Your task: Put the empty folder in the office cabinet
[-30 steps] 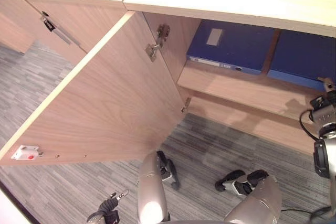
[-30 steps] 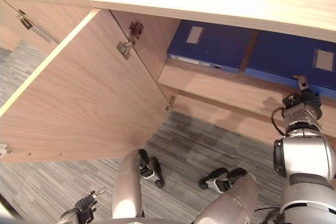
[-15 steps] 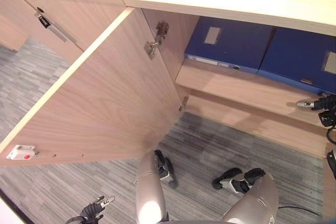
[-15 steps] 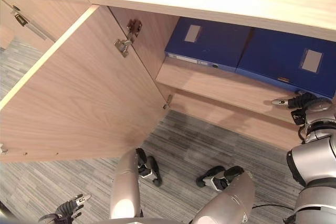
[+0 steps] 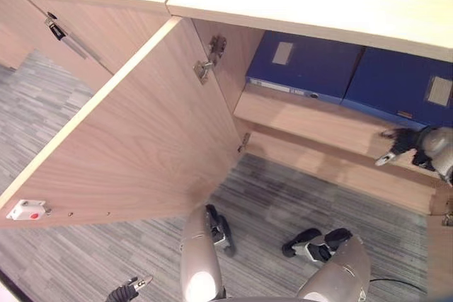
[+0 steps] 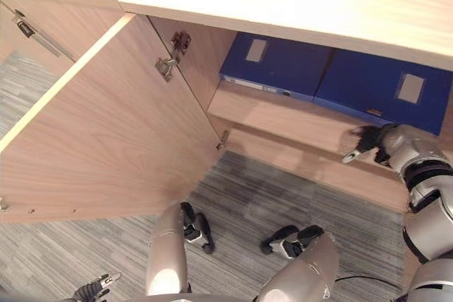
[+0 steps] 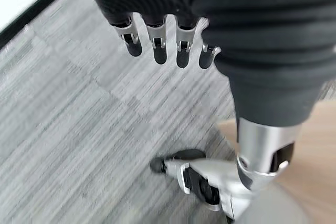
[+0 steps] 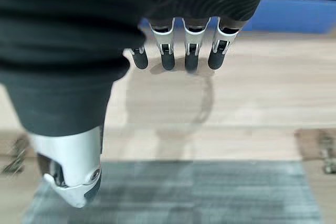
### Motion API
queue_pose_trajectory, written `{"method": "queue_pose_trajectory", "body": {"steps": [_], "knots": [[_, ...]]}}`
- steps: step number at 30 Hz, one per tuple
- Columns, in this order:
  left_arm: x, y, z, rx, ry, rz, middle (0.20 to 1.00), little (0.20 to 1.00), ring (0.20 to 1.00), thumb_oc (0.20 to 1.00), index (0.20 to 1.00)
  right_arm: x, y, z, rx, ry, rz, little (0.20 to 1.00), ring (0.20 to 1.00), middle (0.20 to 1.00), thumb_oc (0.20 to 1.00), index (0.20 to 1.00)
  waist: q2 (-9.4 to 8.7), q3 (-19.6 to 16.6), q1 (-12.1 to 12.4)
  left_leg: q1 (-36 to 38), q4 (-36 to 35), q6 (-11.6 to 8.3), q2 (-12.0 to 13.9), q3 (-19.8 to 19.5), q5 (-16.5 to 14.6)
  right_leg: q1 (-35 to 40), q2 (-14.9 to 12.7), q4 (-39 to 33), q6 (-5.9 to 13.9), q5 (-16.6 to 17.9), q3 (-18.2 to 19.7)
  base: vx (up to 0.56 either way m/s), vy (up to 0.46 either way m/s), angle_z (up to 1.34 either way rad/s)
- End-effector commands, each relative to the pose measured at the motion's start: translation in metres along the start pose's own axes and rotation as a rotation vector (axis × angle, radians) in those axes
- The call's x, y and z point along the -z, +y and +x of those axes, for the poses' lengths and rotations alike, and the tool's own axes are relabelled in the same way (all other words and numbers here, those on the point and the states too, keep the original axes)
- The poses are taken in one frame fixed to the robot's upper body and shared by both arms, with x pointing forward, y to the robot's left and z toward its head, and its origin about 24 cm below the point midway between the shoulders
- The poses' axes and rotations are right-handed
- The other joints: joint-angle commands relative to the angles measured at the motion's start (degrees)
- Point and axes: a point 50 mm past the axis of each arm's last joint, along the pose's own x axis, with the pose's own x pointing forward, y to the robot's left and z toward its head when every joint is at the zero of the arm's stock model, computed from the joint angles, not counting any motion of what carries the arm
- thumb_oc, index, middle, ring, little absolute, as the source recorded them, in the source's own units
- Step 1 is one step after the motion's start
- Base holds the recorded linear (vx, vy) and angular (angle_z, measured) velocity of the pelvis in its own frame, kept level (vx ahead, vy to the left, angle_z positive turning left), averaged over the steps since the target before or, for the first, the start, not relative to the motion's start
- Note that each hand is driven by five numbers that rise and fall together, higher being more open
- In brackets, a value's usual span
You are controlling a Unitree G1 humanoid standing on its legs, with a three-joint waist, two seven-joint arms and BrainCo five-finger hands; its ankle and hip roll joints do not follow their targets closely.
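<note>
Right hand has pulled back from the right blue folder over the last second — now hovering over the front edge of the cabinet shelf, fingers relaxed and apart, holding nothing. That folder lies flat on the shelf, touching a second blue folder to its left. Cabinet door hangs wide open. Left hand hangs low over the grey carpet, fingers straight, empty. Placement looks done — likely only the door left to close.

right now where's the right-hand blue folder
It lies flat on the cabinet shelf, touching the other blue folder on its left; right-hand blue folder.
</note>
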Motion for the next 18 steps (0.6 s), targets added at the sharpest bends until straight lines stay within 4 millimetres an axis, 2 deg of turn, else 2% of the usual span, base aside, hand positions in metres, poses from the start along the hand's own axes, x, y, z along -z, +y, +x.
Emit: {"method": "queue_pose_trajectory", "body": {"steps": [1, 3, 4, 5, 7, 8, 13, 16, 17, 18], "knots": [[0.001, 0.017, -0.007, -0.053, -0.014, 0.041, 1.0, 1.0, 1.0, 1.0, 1.0, -0.023, 0.013, 0.009, -0.069, -0.098, -0.012, 1.0, 1.0, 1.0, 1.0, 1.0, -0.68, 2.1, 1.36, -0.08, -6.16, -0.83, -0.96, 1.47, 4.64, 7.5, -4.2, -6.76, 7.85, 4.99, 0.88, 0.01, 0.018, -0.14], [-0.002, 0.011, -0.004, -0.043, -0.019, 0.067, 1.0, 1.0, 1.0, 1.0, 1.0, -0.031, 0.019, 0.013, -0.08, -0.123, -0.021, 1.0, 1.0, 1.0, 1.0, 1.0, -1.15, 1.59, 1.16, 2.02, -9.22, -1.03, -1.74, 2.0, 6.04, 9.27, -2.76, -9.99, 8.5, 6.65, 0.05, 0.01, 0.013, -0.11], [-0.005, 0.007, -0.001, -0.039, -0.017, 0.09, 1.0, 1.0, 1.0, 1.0, 1.0, -0.035, 0.028, 0.016, -0.103, -0.136, -0.02, 1.0, 1.0, 1.0, 1.0, 1.0, -1.98, 0.96, 0.78, 4.81, -13.25, -1.17, -2.74, 2.28, 7.73, 11.39, -0.72, -14.21, 9.35, 9.12, -0.71, 0.01, 0.009, -0.15], [-0.005, 0.007, -0.001, -0.04, -0.017, 0.091, 1.0, 1.0, 1.0, 1.0, 1.0, -0.035, 0.028, 0.016, -0.103, -0.136, -0.019, 1.0, 1.0, 1.0, 1.0, 1.0, -1.97, 1.03, 0.8, 5.17, -13.74, -1.17, -2.85, 2.36, 7.97, 11.76, -0.53, -14.71, 9.39, 9.43, -0.89, 0.03, 0.025, -0.14], [0.001, 0.001, 0.002, -0.031, 0.018, 0.11, 1.0, 1.0, 1.0, 1.0, 1.0, -0.032, 0.04, 0.023, -0.129, -0.122, 0.018, 1.0, 1.0, 1.0, 1.0, 1.0, -3.25, -0.37, -0.04, 9.52, -19.78, -1.15, -4.14, 2.86, 10.19, 14.62, 2.2, -20.43, 10.56, 13.46, -1.87, 0.02, 0.036, -0.02], [0.001, 0.001, 0.002, -0.031, 0.019, 0.111, 1.0, 1.0, 1.0, 1.0, 1.0, -0.032, 0.04, 0.023, -0.13, -0.122, 0.019, 1.0, 1.0, 1.0, 1.0, 1.0, -3.26, -0.28, -0.02, 9.91, -20.26, -1.13, -4.26, 2.96, 10.42, 14.97, 2.35, -20.89, 10.61, 13.76, -1.99, 0.02, 0.034, 0.05], [0.015, -0.006, 0.006, -0.018, 0.104, 0.18, 1.0, 1.0, 1.0, 1.0, 1.0, -0.023, 0.075, 0.037, -0.211, -0.082, 0.094, 1.0, 1.0, 1.0, 1.0, 1.0, -5.49, -3.6, -2.03, 17.83, -32.39, -0.63, -7.26, 4.03, 14.83, 20.04, 7.02, -32.54, 12.39, 21.04, -2.68, 0.03, 0.057, -0.14], [0.019, -0.013, 0.008, -0.001, 0.147, 0.248, 1.0, 1.0, 1.0, 1.0, 1.0, -0.023, 0.106, 0.045, -0.259, -0.073, 0.169, 1.0, 1.0, 1.0, 1.0, 1.0, -6.15, -5.88, -3.3, 22.62, -41.12, -0.46, -10.36, 4.83, 17.89, 23.58, 9.55, -41.23, 13.76, 26.26, -3.78, 0.05, 0.118, -0.13], [0.0, -0.013, 0.013, -0.007, 0.148, 0.324, 1.0, 1.0, 1.0, 1.0, 1.0, -0.03, 0.119, 0.05, -0.267, -0.081, 0.163, 1.0, 1.0, 1.0, 1.0, 1.0, -6.14, -7.96, -5.67, 25.88, -47.59, -0.71, -12.77, 6.45, 20.15, 24.76, 10.7, -46.73, 15.37, 30.98, -2.71, 0.06, 0.205, -0.13], [-0.009, -0.028, 0.019, 0.033, 0.134, 0.36, 1.0, 1.0, 1.0, 1.0, 1.0, -0.035, 0.13, 0.053, -0.266, -0.084, 0.153, 1.0, 1.0, 1.0, 1.0, 1.0, -6.23, -8.97, -6.35, 27.33, -50.58, -0.88, -13.79, 6.9, 21.14, 25.8, 11.43, -49.33, 15.54, 31.78, -2.84, 0.08, 0.225, -0.05]]}}
